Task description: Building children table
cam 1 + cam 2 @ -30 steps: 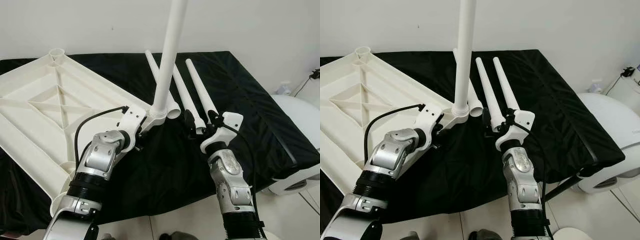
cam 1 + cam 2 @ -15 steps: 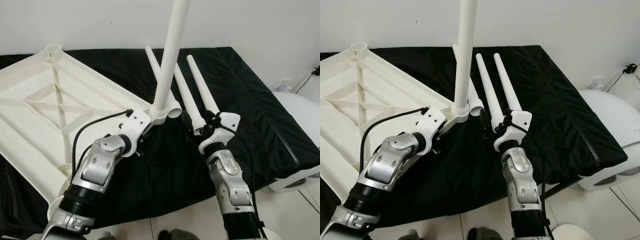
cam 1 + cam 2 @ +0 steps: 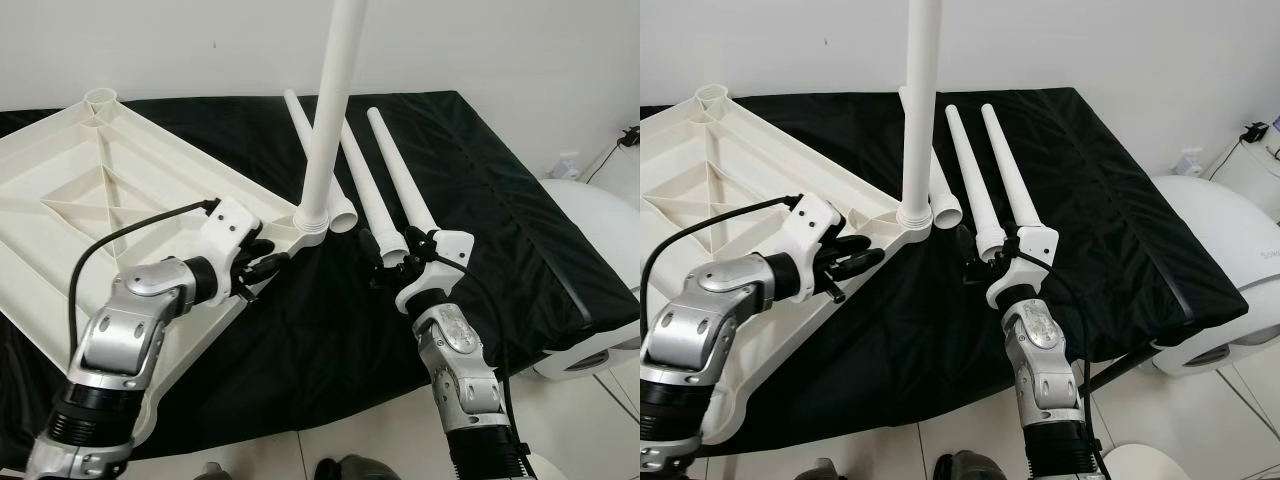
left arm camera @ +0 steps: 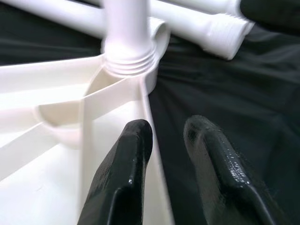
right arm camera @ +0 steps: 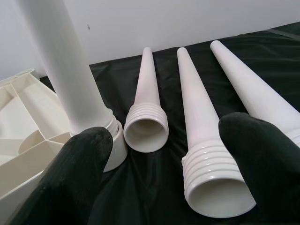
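A white plastic tabletop lies upside down on black cloth. One white leg stands upright in its near corner socket. Three loose legs lie beside it: one behind the upright leg, a middle one and a right one. My left gripper is open, a little back from the socket, above the tabletop's edge rib. My right gripper is open at the middle leg's threaded end, one finger on each side, not touching it.
The black cloth covers the work surface, and its front edge drops to a tiled floor. A round white appliance stands close at the right. A white wall runs behind.
My left gripper has let go of the tabletop's edge beside the upright leg and drawn back to the left along the tabletop edge. The leg stays standing. The right gripper has barely moved.
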